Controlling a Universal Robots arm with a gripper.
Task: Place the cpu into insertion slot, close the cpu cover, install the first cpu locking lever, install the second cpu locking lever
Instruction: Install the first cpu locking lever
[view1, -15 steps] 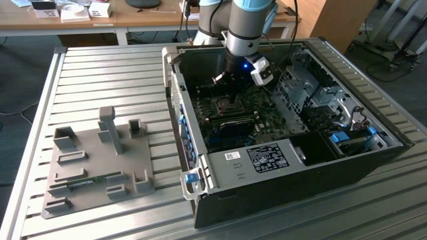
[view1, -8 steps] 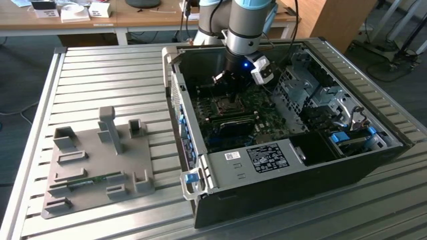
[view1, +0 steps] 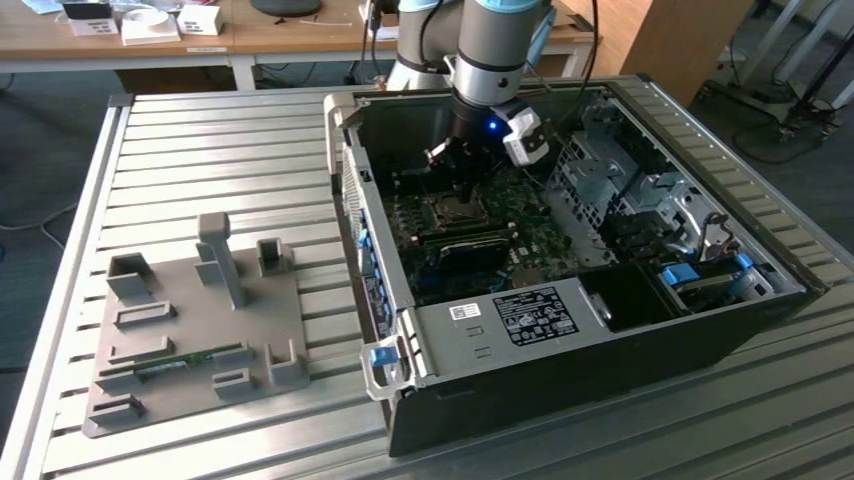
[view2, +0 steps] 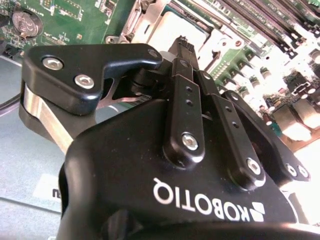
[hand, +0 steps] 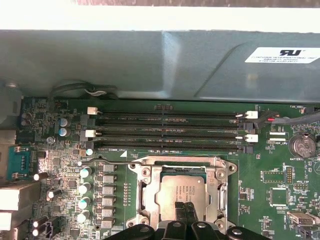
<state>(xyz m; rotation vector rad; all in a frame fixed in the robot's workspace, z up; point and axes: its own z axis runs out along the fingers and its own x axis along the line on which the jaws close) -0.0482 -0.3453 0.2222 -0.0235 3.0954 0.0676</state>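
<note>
While cpu (hand: 175, 191) sits framed by cpu cover (hand: 150, 192), gripper (hand: 185, 209) hangs over it; fingers pinched together.

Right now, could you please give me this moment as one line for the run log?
gripper: shut, fingertips over cpu | cpu: lying in socket | cpu cover: down flat around cpu | site: open computer case

Slatted metal table (view1: 200, 160), computer case (view1: 601, 370), fixture plate (view1: 200, 332)
</note>
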